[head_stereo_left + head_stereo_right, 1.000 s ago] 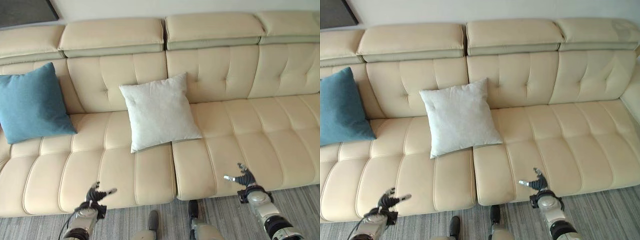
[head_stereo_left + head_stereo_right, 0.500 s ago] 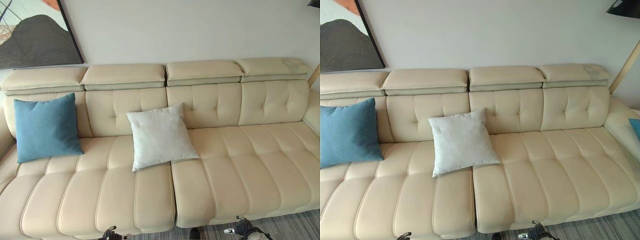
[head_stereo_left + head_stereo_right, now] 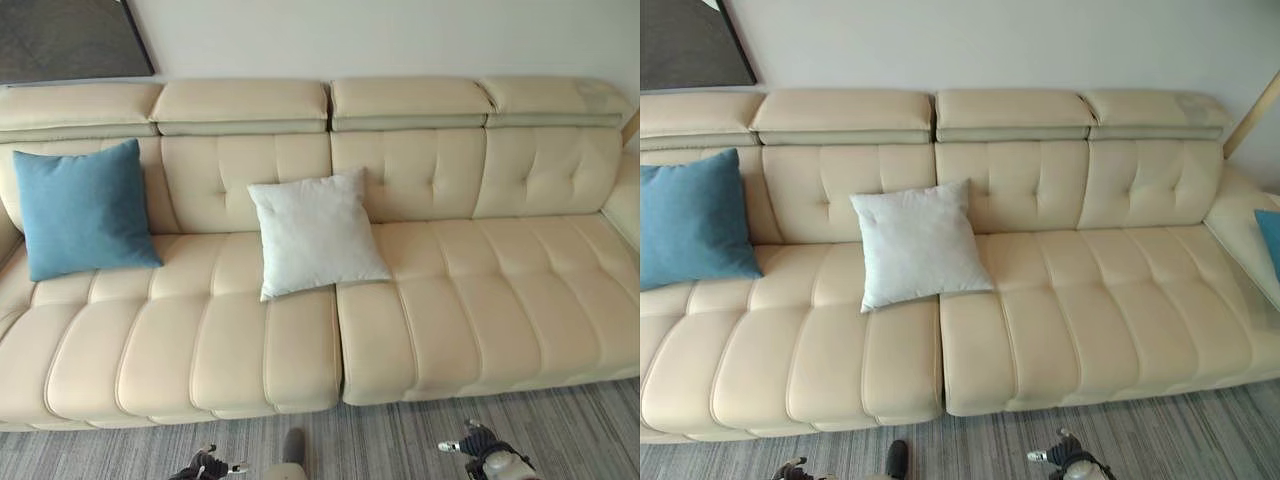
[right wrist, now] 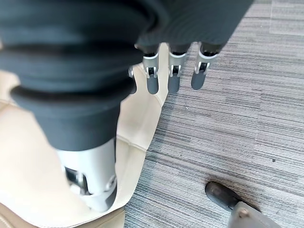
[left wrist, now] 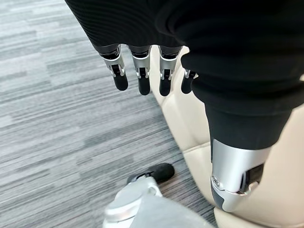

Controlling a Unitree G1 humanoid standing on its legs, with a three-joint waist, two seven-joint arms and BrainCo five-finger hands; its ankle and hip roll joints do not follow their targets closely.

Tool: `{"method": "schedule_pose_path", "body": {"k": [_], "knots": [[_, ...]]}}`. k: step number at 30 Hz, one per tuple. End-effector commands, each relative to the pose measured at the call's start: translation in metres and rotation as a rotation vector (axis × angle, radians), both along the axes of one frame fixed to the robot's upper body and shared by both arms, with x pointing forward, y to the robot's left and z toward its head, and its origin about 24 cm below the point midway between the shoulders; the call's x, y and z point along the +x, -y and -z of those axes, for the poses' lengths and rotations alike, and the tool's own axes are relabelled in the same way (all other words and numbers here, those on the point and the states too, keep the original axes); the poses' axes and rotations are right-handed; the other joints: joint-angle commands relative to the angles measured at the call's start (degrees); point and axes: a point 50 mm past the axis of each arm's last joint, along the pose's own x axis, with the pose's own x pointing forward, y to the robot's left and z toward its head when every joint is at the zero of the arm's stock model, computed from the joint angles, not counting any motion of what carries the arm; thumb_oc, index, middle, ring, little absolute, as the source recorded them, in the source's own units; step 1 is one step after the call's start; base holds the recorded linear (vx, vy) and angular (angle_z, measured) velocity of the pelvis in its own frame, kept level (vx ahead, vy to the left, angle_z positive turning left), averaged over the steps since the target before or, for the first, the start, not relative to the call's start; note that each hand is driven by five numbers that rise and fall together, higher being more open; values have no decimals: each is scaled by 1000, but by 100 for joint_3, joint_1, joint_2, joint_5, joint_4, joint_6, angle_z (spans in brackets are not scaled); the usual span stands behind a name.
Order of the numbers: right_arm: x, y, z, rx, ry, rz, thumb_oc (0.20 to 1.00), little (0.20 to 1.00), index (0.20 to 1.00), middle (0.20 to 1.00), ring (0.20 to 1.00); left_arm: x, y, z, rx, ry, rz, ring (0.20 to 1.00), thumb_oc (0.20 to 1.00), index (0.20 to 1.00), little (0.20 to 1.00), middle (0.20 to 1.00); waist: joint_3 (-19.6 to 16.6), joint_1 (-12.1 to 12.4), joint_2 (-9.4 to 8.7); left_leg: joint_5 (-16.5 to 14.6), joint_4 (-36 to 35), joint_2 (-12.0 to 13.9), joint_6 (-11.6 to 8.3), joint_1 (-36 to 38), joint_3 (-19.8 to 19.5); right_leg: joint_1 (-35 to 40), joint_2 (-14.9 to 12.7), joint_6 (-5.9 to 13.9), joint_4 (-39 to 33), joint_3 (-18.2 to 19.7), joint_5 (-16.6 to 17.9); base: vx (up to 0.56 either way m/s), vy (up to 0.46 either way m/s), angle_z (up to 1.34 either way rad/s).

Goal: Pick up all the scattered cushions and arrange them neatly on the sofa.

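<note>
A blue cushion (image 3: 85, 210) leans upright against the backrest at the left end of the cream sofa (image 3: 480, 300). A white cushion (image 3: 315, 233) leans against the backrest near the sofa's middle. The edge of another blue cushion (image 3: 1270, 240) shows at the sofa's far right end. My left hand (image 3: 205, 467) and right hand (image 3: 478, 445) hang low over the carpet in front of the sofa. Each wrist view shows straight fingers (image 5: 140, 71) (image 4: 173, 71) that hold nothing.
Grey striped carpet (image 3: 400, 440) runs along the sofa's front. A dark framed picture (image 3: 70, 40) hangs on the wall at the upper left. A slanted wooden pole (image 3: 1252, 115) stands by the sofa's right end.
The camera tilted up and then partly back down, so the whole scene shifted. The cushions have not moved. Both hands now sit lower and farther from the sofa front.
</note>
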Motion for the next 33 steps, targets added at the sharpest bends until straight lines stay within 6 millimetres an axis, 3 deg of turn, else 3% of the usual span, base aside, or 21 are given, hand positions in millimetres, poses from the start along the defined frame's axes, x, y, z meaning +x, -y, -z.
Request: {"method": "schedule_pose_path", "body": {"k": [1, 3, 5, 6, 8, 9, 10, 11, 13, 14, 15, 18, 24, 27, 28, 31, 32, 33], "knots": [[16, 0, -8, -8, 85, -3, 1000, 1000, 1000, 1000, 1000, 29, -11, -10, 36, 95, -30, 1000, 1000, 1000, 1000, 1000, 197, 31, -177, 86, 39, -315, -289, -579, -44, 257, 39, 81, -202, 41, -174, -287, -198, -6], [19, 4, -11, -28, 94, -5, 1000, 1000, 1000, 1000, 1000, 37, -7, -12, 32, 120, -14, 1000, 1000, 1000, 1000, 1000, 377, 8, -125, 145, 112, -242, -389, -721, -122, 158, 88, 7, -152, -10, -130, -334, -155, 12], [20, 6, -12, -35, 95, -10, 1000, 1000, 1000, 1000, 1000, 41, -6, -13, 26, 132, -11, 1000, 1000, 1000, 1000, 1000, 429, -5, -130, 26, 215, -287, -338, -704, -207, 75, 87, -7, -128, -36, -76, -345, -100, 19], [19, 7, -12, -42, 91, -15, 1000, 1000, 1000, 1000, 1000, 40, -2, -12, 15, 133, -3, 1000, 1000, 1000, 1000, 1000, 485, -71, -207, -341, 712, -440, -166, -676, -272, -61, -34, 10, -75, -118, 38, -414, -80, 21], [19, 8, -12, -42, 87, -13, 1000, 1000, 1000, 1000, 1000, 39, 0, -11, 12, 128, 0, 1000, 1000, 1000, 1000, 1000, 460, -114, -240, -544, 947, -508, -102, -668, -222, -148, -89, 9, -76, -148, 98, -246, -24, 21], [17, 8, -11, -38, 80, -10, 1000, 1000, 1000, 1000, 1000, 34, 1, -9, 5, 113, 4, 1000, 1000, 1000, 1000, 1000, 413, -168, -324, -976, 1375, -700, -14, -512, -214, -276, -193, -2, -84, -149, 209, -123, -1, 24], [16, 8, -11, -38, 80, -10, 1000, 1000, 1000, 1000, 1000, 34, 1, -9, 5, 113, 4, 1000, 1000, 1000, 1000, 1000, 417, -171, -321, -993, 1396, -699, -14, -515, -218, -267, -191, -2, -83, -153, 205, -173, 7, 10], [16, 8, -10, -36, 77, -9, 1000, 1000, 1000, 1000, 1000, 32, 2, -8, 3, 104, 6, 1000, 1000, 1000, 1000, 1000, 397, -183, -363, -1239, 1652, -813, 17, -412, -273, -284, -239, 3, -118, -134, 261, -74, 27, 2], [13, 7, -8, -27, 64, -9, 1000, 1000, 1000, 1000, 1000, 25, 4, -6, -7, 85, -3, 1000, 1000, 1000, 1000, 1000, 254, -259, -336, -1437, 1441, -884, 50, -6, -338, -355, -218, 14, -151, -144, 268, -44, 76, 15], [8, 6, -6, -24, 50, -6, 1000, 1000, 1000, 1000, 1000, 21, 5, -4, -6, 72, 0, 1000, 1000, 1000, 1000, 1000, 212, -293, -279, -1367, 1177, -860, 67, 225, -396, -347, -162, 17, -146, -153, 275, 17, 125, 29], [5, 4, -4, -15, 45, -2, 1000, 1000, 1000, 1000, 1000, 19, 6, -3, -8, 61, 17, 1000, 1000, 1000, 1000, 1000, 78, -349, -202, -1246, 481, -787, 102, 514, -415, -403, -84, 45, -171, -209, 309, 16, 88, 22], [4, 4, -4, -8, 44, 17, 1000, 1000, 1000, 1000, 1000, 21, 7, -3, -4, 56, 40, 1000, 1000, 1000, 1000, 1000, 4, -413, -171, -1129, 13, -782, 76, 710, -405, -403, -91, 77, -218, -268, 334, -22, 99, 22], [6, 0, -4, 7, 56, 36, 1000, 1000, 1000, 1000, 1000, 34, 9, -6, 5, 73, 93, 1000, 1000, 1000, 1000, 1000, 98, -474, -160, -1149, -102, -858, 170, 771, -255, -587, -211, 219, -81, -133, 464, -57, 92, -9], [8, -5, -3, 38, 74, 74, 1000, 1000, 1000, 1000, 1000, 47, 5, -11, 23, 103, 107, 1000, 1000, 1000, 1000, 1000, 316, -565, -129, -1230, -55, -794, 239, 737, 285, -1008, -395, 333, 502, -340, 470, -140, 46, -62], [8, -5, -3, 38, 74, 74, 1000, 1000, 1000, 1000, 1000, 47, 5, -11, 23, 103, 107, 1000, 1000, 1000, 1000, 1000, 300, -560, -130, -1223, -55, -794, 240, 716, 290, -1028, -394, 333, 497, -335, 481, -100, 3, -95], [5, -7, -2, 43, 71, 85, 1000, 1000, 1000, 1000, 1000, 44, 2, -11, 28, 99, 92, 1000, 1000, 1000, 1000, 1000, 361, -489, -98, -1295, -32, -578, 179, 826, 1027, -1022, -973, 298, 718, -1686, 495, -32, -45, -118], [5, -5, -3, 30, 73, 84, 1000, 1000, 1000, 1000, 1000, 44, -1, -12, 29, 101, 75, 1000, 1000, 1000, 1000, 1000, 346, -454, -96, -1403, -31, -429, 110, 1002, 1434, -969, -1195, 374, 778, -2341, 464, 70, -101, -145], [6, -2, -4, 18, 76, 87, 1000, 1000, 1000, 1000, 1000, 45, -1, -12, 27, 108, 74, 1000, 1000, 1000, 1000, 1000, 334, -444, -116, -1416, -13, -364, 83, 1061, 1706, -988, -1323, 400, 774, -2703, 570, 79, -76, -197]]}}
